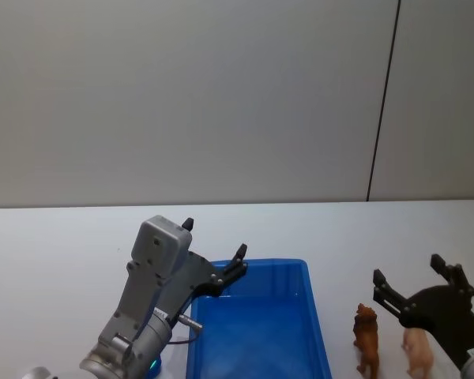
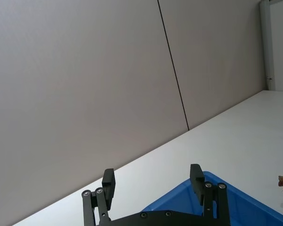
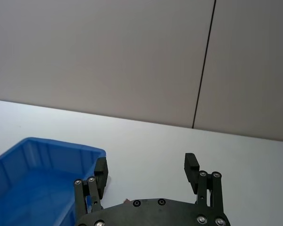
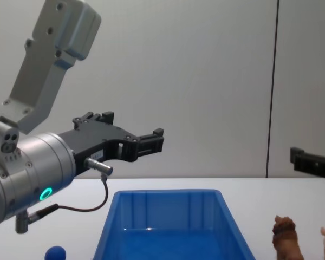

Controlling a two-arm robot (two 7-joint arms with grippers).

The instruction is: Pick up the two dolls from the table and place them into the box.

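The right claw [image 1: 408,270] hangs wide open and empty above the brown doll [image 1: 366,335], ready to grab. The left claw [image 1: 215,237], open and empty too, is over the box [image 1: 321,332].

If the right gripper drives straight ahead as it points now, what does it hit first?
Nothing close: the right gripper aims over the white table towards the grey wall; depth unclear.

Left tool [image 1: 215,238] gapes over box [image 1: 280,262]; right tool [image 1: 408,268] gapes by brown doll [image 1: 366,335], pink doll [image 1: 417,349]

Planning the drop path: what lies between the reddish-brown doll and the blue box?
Nothing: a bare strip of white table separates the reddish-brown doll from the blue box, shown in the head view.
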